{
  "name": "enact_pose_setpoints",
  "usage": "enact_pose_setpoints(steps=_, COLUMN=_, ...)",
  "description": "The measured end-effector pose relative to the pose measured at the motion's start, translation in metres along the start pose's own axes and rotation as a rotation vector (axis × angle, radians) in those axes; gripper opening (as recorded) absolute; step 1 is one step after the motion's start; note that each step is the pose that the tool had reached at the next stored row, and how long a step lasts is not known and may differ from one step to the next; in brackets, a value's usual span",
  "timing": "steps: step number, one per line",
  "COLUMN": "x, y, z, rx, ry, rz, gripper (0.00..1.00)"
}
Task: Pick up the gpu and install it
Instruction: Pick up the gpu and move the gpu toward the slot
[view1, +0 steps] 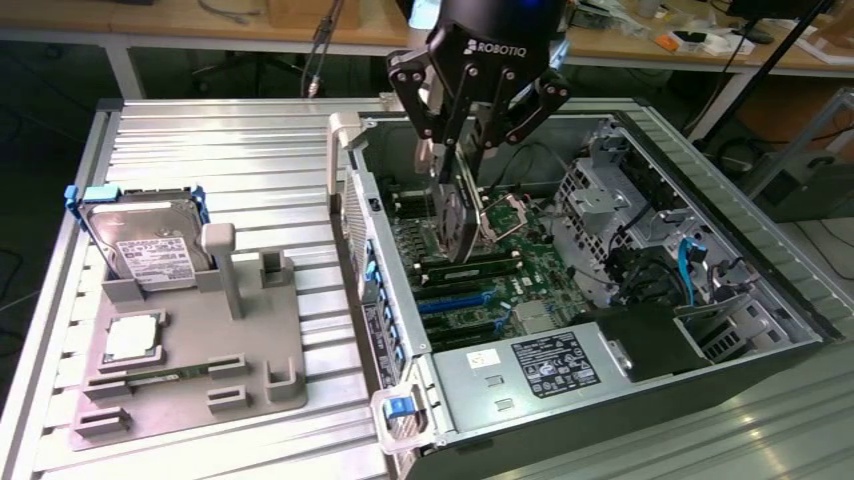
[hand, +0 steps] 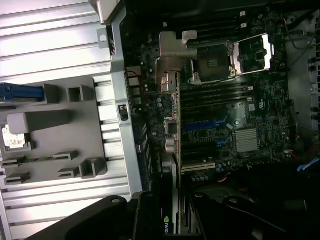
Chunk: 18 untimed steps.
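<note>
I have the gpu (view1: 461, 220) clamped between my fingers (view1: 416, 100), so the pick-up is done and, as I judge it, I am in the carrying and lining-up part of the install. My gripper (view1: 463, 150) hangs over the motherboard (view1: 541, 265) inside the open computer case (view1: 358, 210). The card hangs on edge below it, long side pointing down at the motherboard.

From the wrist view I look straight down the card's thin edge. My gripper (hand: 172, 220) pinches one end, and the gpu (hand: 171, 127) runs away from me with its silver bracket toward the motherboard's side nearest the case wall. The blue slots (hand: 205, 124) lie on the motherboard just beside the card's line, not under it as far as I can make out. I cannot tell whether the card's lower edge is touching the motherboard, but it does not look seated in any slot.

The seating, I reckon, calls for the connector edge to sit parallel to and directly over the chosen slot. The bracket has to meet the opening at the motherboard's edge. Then it needs a straight, even press, with no tilt in my grip.
</note>
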<state>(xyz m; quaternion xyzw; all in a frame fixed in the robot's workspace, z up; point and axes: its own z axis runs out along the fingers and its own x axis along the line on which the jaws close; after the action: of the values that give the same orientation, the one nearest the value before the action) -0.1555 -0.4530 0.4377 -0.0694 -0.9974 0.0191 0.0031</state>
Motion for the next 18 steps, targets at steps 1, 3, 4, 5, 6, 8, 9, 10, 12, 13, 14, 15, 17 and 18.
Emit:
enact_pose_setpoints(steps=1, x=-0.002, y=0.0002, z=0.0000, rx=0.0000, ry=0.0000, rz=0.000, gripper=0.27)
enact_pose_setpoints(steps=3, x=-0.005, y=0.0007, z=0.0000, rx=-0.0001, ry=0.0000, rz=0.000, gripper=0.27)
enact_pose_setpoints(steps=4, x=-0.007, y=0.0009, z=0.0000, rx=-0.0001, ry=0.0000, rz=0.000, gripper=0.27)
enact_pose_setpoints(steps=5, x=-0.008, y=0.0012, z=-0.0001, rx=0.0000, ry=0.0000, rz=0.000, gripper=0.27)
enact_pose_setpoints(steps=6, x=-0.010, y=0.0014, z=-0.0001, rx=0.0000, ry=0.0000, rz=0.000, gripper=0.27)
enact_pose_setpoints(steps=8, x=-0.013, y=0.0018, z=-0.0001, rx=-0.0001, ry=0.0000, rz=0.000, gripper=0.27)
enact_pose_setpoints(steps=9, x=-0.015, y=0.0021, z=-0.0001, rx=-0.0001, ry=0.0000, rz=0.000, gripper=0.27)
enact_pose_setpoints(steps=10, x=-0.017, y=0.0023, z=-0.0001, rx=-0.0001, ry=0.0000, rz=0.000, gripper=0.27)
enact_pose_setpoints(steps=12, x=-0.021, y=0.0030, z=-0.0002, rx=-0.0001, ry=0.0001, rz=0.000, gripper=0.27)
enact_pose_setpoints(steps=13, x=-0.023, y=0.0032, z=-0.0002, rx=-0.0001, ry=0.0000, rz=0.000, gripper=0.27)
enact_pose_setpoints(steps=14, x=-0.025, y=0.0034, z=-0.0002, rx=-0.0001, ry=0.0000, rz=0.000, gripper=0.27)
enact_pose_setpoints(steps=15, x=-0.026, y=0.0037, z=-0.0002, rx=-0.0001, ry=0.0000, rz=0.000, gripper=0.27)
enact_pose_setpoints(steps=17, x=-0.030, y=0.0042, z=-0.0003, rx=0.0000, ry=0.0000, rz=0.000, gripper=0.27)
enact_pose_setpoints(steps=18, x=-0.032, y=0.0044, z=-0.0003, rx=-0.0001, ry=0.0000, rz=0.000, gripper=0.27)
